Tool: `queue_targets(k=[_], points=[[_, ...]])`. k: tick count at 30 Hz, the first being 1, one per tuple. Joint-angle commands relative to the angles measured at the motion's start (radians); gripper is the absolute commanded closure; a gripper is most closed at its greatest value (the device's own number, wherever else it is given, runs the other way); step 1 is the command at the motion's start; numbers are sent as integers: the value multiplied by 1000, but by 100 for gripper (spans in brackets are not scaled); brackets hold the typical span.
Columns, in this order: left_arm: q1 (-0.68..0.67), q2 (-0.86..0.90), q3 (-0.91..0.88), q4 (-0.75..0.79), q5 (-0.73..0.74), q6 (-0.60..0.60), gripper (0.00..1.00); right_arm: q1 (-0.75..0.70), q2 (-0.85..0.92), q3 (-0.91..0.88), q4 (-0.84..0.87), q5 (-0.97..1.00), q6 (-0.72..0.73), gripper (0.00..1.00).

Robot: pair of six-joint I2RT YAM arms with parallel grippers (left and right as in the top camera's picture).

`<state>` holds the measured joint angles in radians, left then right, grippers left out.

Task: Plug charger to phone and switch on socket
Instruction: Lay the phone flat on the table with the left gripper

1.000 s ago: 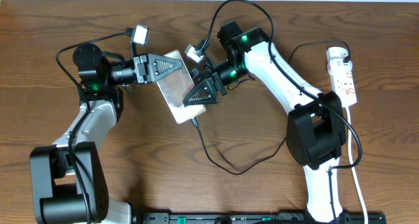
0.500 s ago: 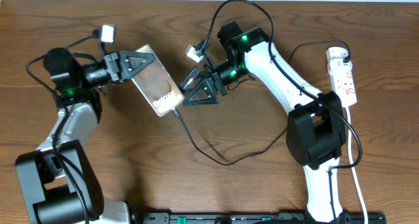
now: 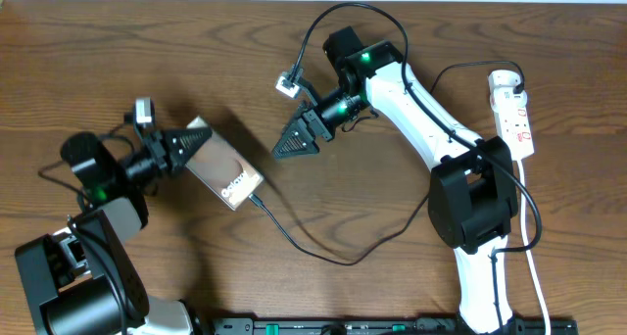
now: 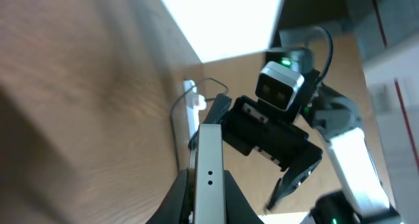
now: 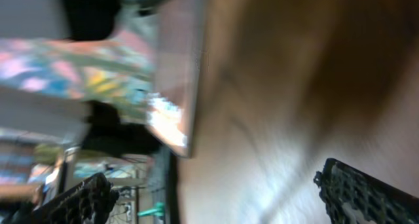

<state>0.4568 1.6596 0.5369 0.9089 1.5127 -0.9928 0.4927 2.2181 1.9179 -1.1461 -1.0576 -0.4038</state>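
Dark phone (image 3: 225, 174) angled left-centre, black charger (image 3: 345, 262) touching its end, white socket (image 3: 515, 116) far right

Overhead view: left arm (image 3: 103, 213) folded close to its base at lower left, wrist turned rightward; left gripper (image 3: 196, 142) closed on one end of the phone (image 3: 225, 170) (in the left wrist view the thin edge sits between the two fingers (image 4: 178, 196)); right arm (image 3: 421, 110) stretched up and leftward from its base at right, white link ending at a green-lit joint, wrist bent down-left; right gripper (image 3: 292, 142) parted wide and holding nothing, its fingers (image 5: 75, 199) well apart at the right wrist view's lower corners.
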Motion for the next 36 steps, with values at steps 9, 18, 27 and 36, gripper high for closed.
queue_targets(k=[9,18,27,36], points=[[26,-14,-63,-399,-329,123,93,-4,-8,15,7,349,276,1],[26,-14,-63,-759,-668,312,93,-4,-7,15,10,349,275,1],[26,-14,-63,-816,-775,331,93,-3,-8,15,11,349,268,1],[26,-14,-63,-898,-837,330,92,-1,-7,15,13,349,268,1]])
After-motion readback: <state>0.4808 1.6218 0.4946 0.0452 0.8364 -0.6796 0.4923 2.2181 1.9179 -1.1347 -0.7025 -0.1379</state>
